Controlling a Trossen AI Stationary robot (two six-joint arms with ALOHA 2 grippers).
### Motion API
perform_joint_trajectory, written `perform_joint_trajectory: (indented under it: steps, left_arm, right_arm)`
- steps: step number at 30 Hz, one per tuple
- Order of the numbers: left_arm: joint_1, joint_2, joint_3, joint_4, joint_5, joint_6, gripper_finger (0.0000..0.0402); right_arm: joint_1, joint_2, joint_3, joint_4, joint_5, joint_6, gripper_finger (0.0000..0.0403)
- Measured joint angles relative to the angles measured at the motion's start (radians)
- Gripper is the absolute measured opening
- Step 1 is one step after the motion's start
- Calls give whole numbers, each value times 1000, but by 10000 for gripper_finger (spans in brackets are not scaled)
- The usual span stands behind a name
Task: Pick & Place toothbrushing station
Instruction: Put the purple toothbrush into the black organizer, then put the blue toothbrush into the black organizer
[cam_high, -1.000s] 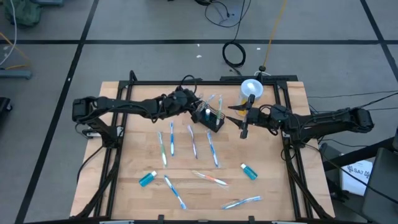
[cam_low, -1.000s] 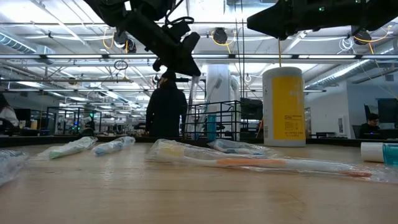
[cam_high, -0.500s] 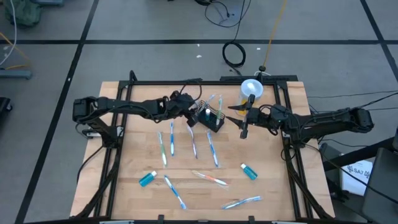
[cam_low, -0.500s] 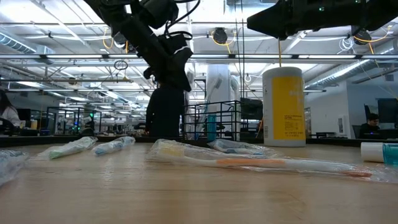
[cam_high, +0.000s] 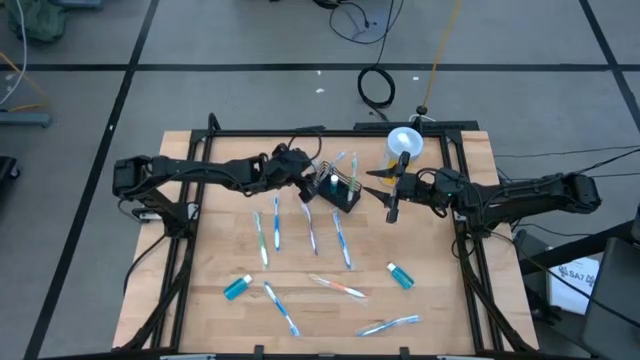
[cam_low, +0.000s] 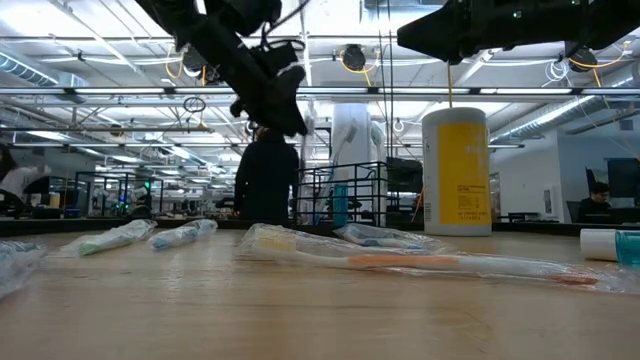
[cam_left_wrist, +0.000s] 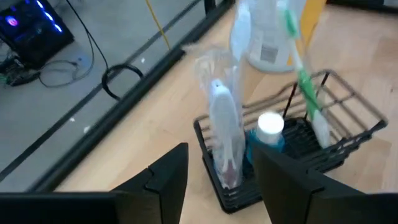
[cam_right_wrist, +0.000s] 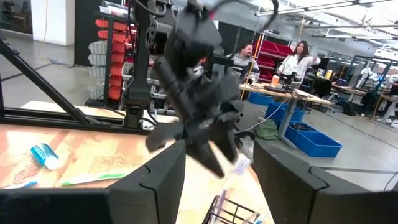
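Note:
The toothbrushing station, a small black wire basket (cam_high: 340, 192), stands on the wooden table near its far middle. In the left wrist view the basket (cam_left_wrist: 348, 87) holds a wrapped toothbrush (cam_left_wrist: 222, 130), a green toothbrush (cam_left_wrist: 305, 81) and a blue tube with a white cap (cam_left_wrist: 268, 127), all leaning upright inside. My left gripper (cam_high: 307, 184) hovers open just left of the basket, its fingers (cam_left_wrist: 165, 180) level with the wrapped toothbrush's upper part without touching it. My right gripper (cam_high: 384, 193) hangs open to the basket's right with nothing between its fingers.
A yellow cup with a white lid (cam_high: 403, 143) stands behind the basket at the far right. Several wrapped toothbrushes (cam_high: 310, 228) lie across the middle and near part of the table, with two blue tubes (cam_high: 238, 288) (cam_high: 400, 275) among them. A person stands beyond the table's far edge (cam_low: 265, 180).
My left gripper has opened and let go of the wrapped toothbrush, which now stands leaning in the basket. The gripper has drawn back slightly toward the table's left edge.

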Motion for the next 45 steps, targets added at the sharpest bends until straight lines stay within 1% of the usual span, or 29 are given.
perform_joint_trajectory:
  steps: [8, 14, 17, 21, 24, 27, 30, 32, 40, 45]
  left_arm:
    - [-9, -104, 0, -110, -9, -12, 184]
    - [-52, -171, 0, -222, -9, -50, 184]
    - [-79, -188, 1, -295, 5, -142, 184]
    - [-113, -187, 1, -406, 92, -324, 184]
    - [-146, -160, 1, -488, 105, -438, 184]
    - [-171, -128, 0, -544, 81, -556, 184]
    - [-176, -81, 0, -584, 39, -771, 184]
    - [-176, -39, -8, -588, 17, -871, 184]
    - [-158, 163, -18, -596, 28, -1006, 184]
    - [-138, 237, -18, -598, 36, -1060, 184]
  right_arm:
    - [0, 0, 0, 0, 0, 0, 182]
    - [1, 0, 0, -4, 0, 7, 182]
    - [1, 0, 0, -8, 0, 8, 182]
    - [1, 0, 0, -15, 0, 8, 182]
    - [1, 0, 0, -21, 0, 8, 183]
    - [1, 0, 0, -23, 0, 8, 183]
    - [1, 0, 0, -22, 0, 8, 183]
    - [1, 0, 0, -17, 0, 8, 183]
    - [1, 0, 0, -20, 0, 8, 183]
    - [1, 0, 0, -23, 0, 8, 183]
